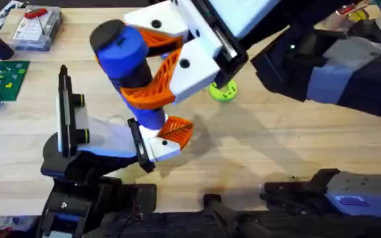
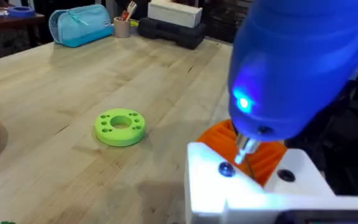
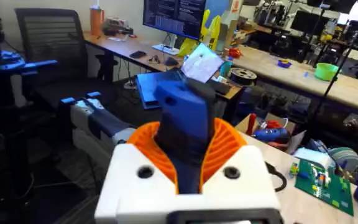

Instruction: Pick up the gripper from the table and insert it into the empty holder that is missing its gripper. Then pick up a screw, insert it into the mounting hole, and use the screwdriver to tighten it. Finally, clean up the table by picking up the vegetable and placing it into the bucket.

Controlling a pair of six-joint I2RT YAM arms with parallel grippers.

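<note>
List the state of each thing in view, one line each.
screwdriver: gripped in the right tool, light on, bit pointing down beside a screw.
ring: lying flat on the table, untouched.

wooden table (image 1: 276, 152), green ring (image 1: 223, 91), parts box (image 1: 37, 28)

**Right gripper clamped on the screwdriver, left arm beneath**

Your right gripper (image 1: 152, 66), white with orange pads, is closed around the screwdriver (image 1: 127, 63) and raised. Your left gripper (image 1: 170, 135) sits just below the screwdriver's tip, its fingers unclear
</note>
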